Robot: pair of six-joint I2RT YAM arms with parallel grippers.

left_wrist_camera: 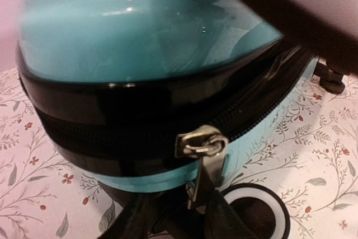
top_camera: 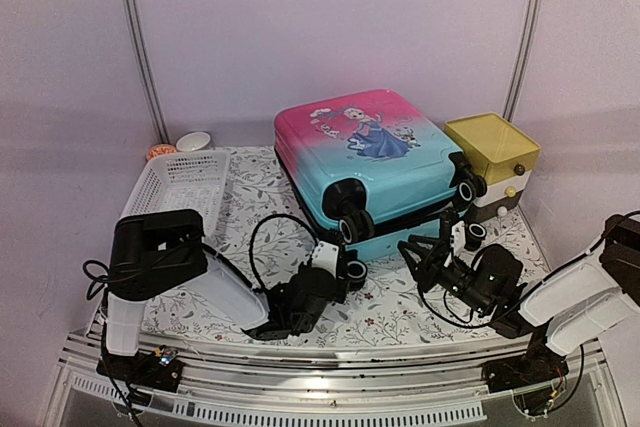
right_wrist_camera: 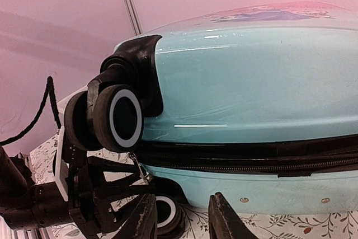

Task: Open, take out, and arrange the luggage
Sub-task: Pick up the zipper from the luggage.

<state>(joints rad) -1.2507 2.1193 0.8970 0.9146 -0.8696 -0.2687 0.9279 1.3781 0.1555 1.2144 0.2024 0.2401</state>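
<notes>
The luggage (top_camera: 372,162) lies flat on the floral cloth, pink fading to turquoise, with a princess print on top and its wheels toward me. Its black zipper band (left_wrist_camera: 140,121) runs round the near corner and looks open in the right wrist view. My left gripper (top_camera: 335,269) is at the front left corner, closing on the metal zipper pull (left_wrist_camera: 202,163) that hangs from the slider. My right gripper (right_wrist_camera: 182,214) is open in front of the luggage's near side (right_wrist_camera: 251,99), well above the cloth, with nothing between its fingers (right_wrist_camera: 224,219).
A white perforated basket (top_camera: 180,182) stands left of the luggage. A yellow-topped drawer box (top_camera: 492,152) touches its right side. A small white bowl (top_camera: 193,140) and an orange item (top_camera: 160,151) sit at the back left by the wall.
</notes>
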